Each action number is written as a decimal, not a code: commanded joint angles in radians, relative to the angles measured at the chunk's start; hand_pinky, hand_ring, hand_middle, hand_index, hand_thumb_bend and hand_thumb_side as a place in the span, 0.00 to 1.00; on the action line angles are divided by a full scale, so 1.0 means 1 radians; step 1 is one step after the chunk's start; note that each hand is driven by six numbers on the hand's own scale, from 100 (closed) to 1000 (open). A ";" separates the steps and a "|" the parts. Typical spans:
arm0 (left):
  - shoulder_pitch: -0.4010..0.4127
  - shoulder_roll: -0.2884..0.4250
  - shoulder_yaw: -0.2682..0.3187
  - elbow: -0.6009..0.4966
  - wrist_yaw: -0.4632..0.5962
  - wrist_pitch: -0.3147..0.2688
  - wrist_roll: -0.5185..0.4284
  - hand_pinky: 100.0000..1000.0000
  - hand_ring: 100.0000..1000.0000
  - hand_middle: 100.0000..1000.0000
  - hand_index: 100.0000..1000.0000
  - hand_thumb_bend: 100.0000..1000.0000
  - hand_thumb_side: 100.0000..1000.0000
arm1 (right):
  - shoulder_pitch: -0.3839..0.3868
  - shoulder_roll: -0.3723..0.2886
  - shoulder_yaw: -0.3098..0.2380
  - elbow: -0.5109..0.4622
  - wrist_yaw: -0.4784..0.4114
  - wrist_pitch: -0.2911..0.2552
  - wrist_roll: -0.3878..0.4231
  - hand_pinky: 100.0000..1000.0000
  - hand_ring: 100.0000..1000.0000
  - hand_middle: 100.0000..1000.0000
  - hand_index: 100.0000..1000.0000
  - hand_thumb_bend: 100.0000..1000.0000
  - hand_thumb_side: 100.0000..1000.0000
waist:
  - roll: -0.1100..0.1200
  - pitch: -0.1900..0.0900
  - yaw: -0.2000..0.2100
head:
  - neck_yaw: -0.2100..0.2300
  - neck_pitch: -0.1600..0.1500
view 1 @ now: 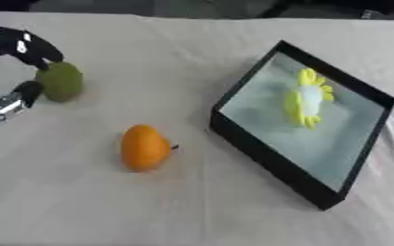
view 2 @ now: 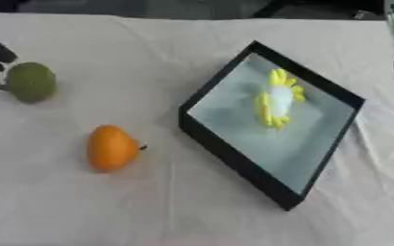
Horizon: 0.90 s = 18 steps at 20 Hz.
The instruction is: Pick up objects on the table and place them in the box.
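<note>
My left robot hand (view 1: 22,67) curls around the green fruit (view 1: 61,81), far left of the box (view 1: 267,158), with the orange fruit (view 1: 143,147) lying on its side between them on the worktop (view 1: 150,211).

The left robot hand (view 1: 19,48) comes in from the far left edge, its black fingers arched over and the thumb (view 1: 25,91) below curled inward like a claw, a silver wrist joint showing at the edge.
</note>
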 commanded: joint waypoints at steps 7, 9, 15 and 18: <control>0.020 0.015 0.011 0.013 -0.217 0.104 0.020 0.93 0.84 0.82 0.89 0.42 0.52 | 0.001 -0.013 -0.005 0.007 0.019 -0.003 0.008 0.94 0.81 0.70 0.78 0.00 0.33 | 0.001 -0.014 -0.001 | 0.006 0.000; 0.010 0.001 0.009 0.047 -0.240 0.116 0.034 0.93 0.84 0.81 0.88 0.43 0.56 | 0.006 -0.013 -0.006 0.010 0.022 -0.003 0.007 0.94 0.81 0.70 0.78 0.00 0.34 | 0.000 -0.012 -0.004 | 0.004 0.000; -0.045 -0.033 -0.016 0.159 -0.302 0.127 0.060 0.93 0.84 0.81 0.90 0.47 0.54 | 0.020 -0.011 -0.011 0.017 0.028 -0.002 0.002 0.94 0.80 0.69 0.78 0.00 0.36 | 0.001 -0.010 -0.010 | 0.011 0.000; -0.078 -0.050 -0.027 0.231 -0.337 0.121 0.056 0.93 0.85 0.82 0.91 0.48 0.53 | 0.024 -0.009 -0.010 0.018 0.029 -0.002 0.002 0.94 0.80 0.69 0.77 0.00 0.36 | 0.002 -0.011 -0.013 | 0.014 0.000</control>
